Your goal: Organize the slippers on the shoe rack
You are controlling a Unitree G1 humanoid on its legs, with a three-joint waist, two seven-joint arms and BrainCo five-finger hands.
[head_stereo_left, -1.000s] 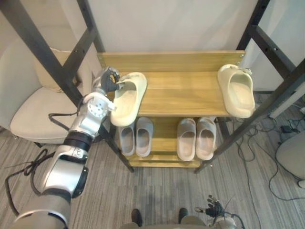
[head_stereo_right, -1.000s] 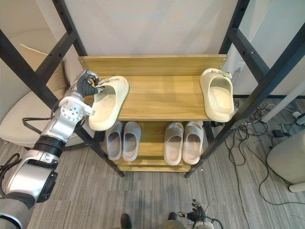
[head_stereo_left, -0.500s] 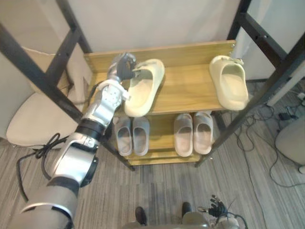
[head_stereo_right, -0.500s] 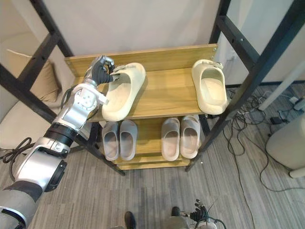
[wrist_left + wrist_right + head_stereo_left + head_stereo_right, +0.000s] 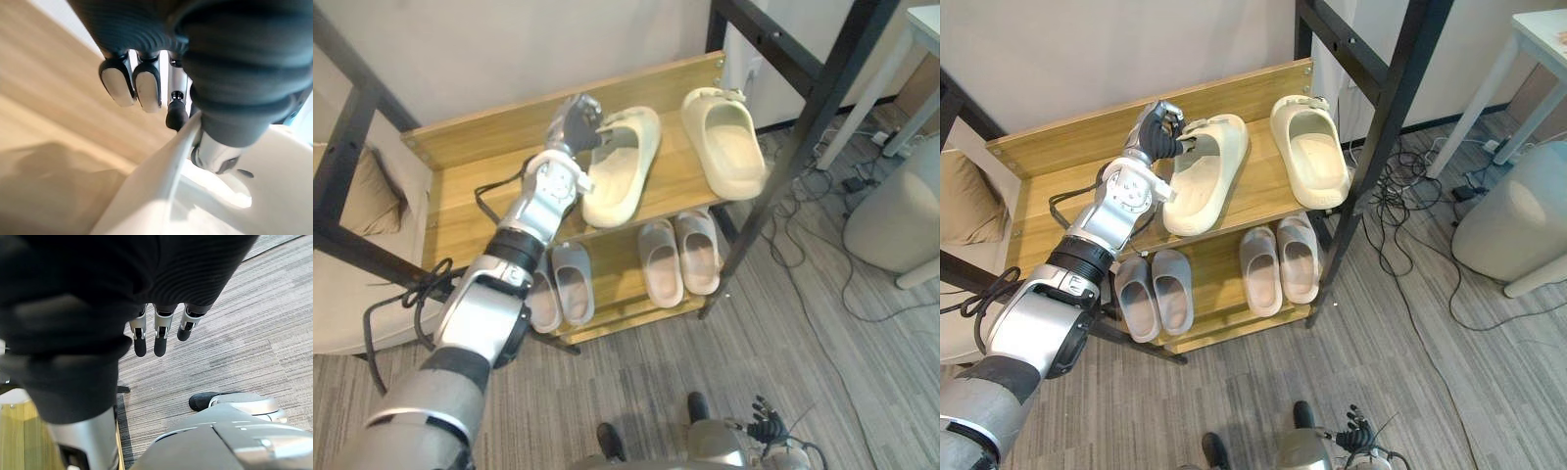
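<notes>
My left hand (image 5: 1157,132) is shut on the toe end of a cream slipper (image 5: 1205,174) over the wooden top shelf (image 5: 1058,191) of the shoe rack. Its heel is at the shelf's front edge. In the left wrist view my fingers (image 5: 118,84) curl over the slipper's pale rim (image 5: 168,159). The matching cream slipper (image 5: 1310,157) lies just to its right, at the shelf's right end. My right hand (image 5: 766,429) hangs low by the floor, its fingers (image 5: 157,335) relaxed and holding nothing.
Two grey pairs (image 5: 1156,294) (image 5: 1278,262) sit on the lower shelf. Black frame posts (image 5: 1386,108) cross in front of the rack's right side. A cushioned chair (image 5: 352,196) is at the left, with cables (image 5: 1400,206) and a pale round seat (image 5: 1513,220) at the right.
The camera has swung. Relative to the shelf, my left hand has carried the cream slipper from the left end rightward, close beside the other cream slipper.
</notes>
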